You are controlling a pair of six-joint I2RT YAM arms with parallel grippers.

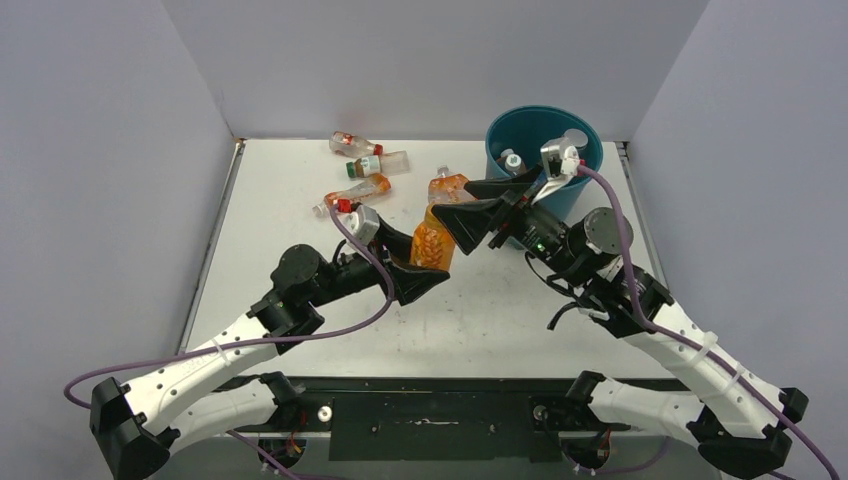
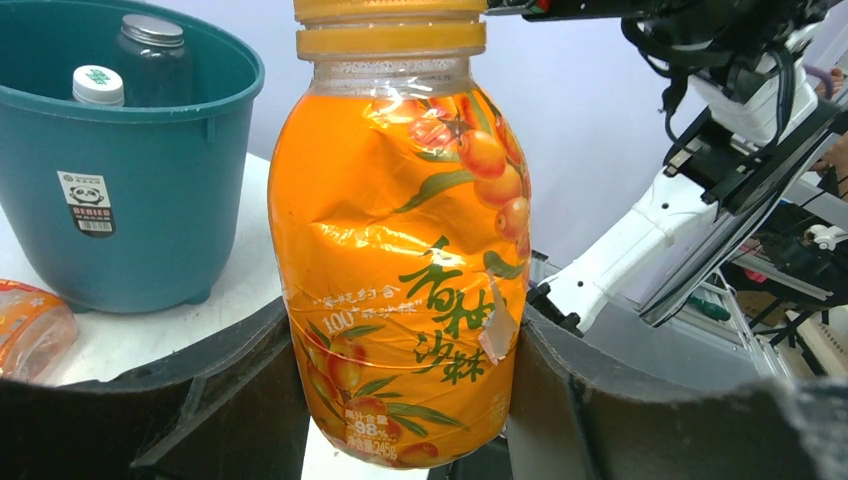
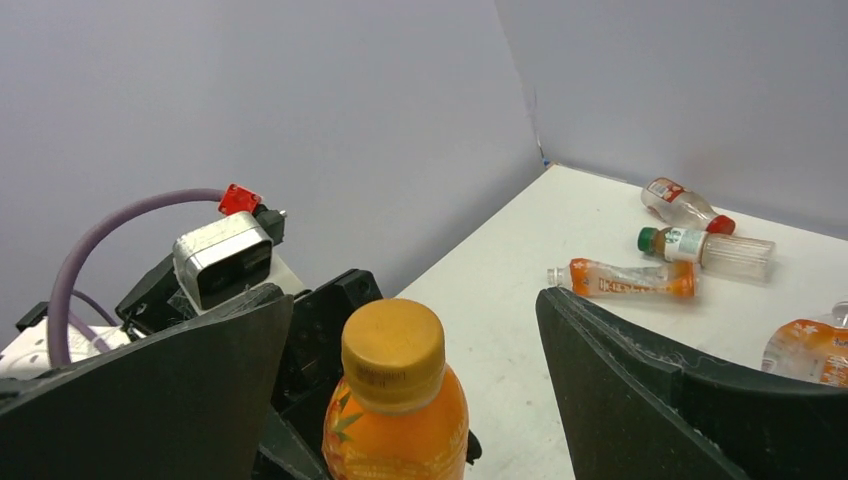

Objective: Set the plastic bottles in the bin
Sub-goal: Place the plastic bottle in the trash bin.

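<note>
My left hand [image 2: 410, 400]: I am pinching the orange bottle [image 2: 400, 250] around its lower part, standing up.
My right hand [image 3: 415, 390]: I am holding it spread wide around the cap [image 3: 392, 345], not touching.
The bin [image 1: 590, 150]: sitting far right, just behind my right hand.
Danger: if my left hand lets go before my right one squeezes, the bottle would drop to the table.
</note>
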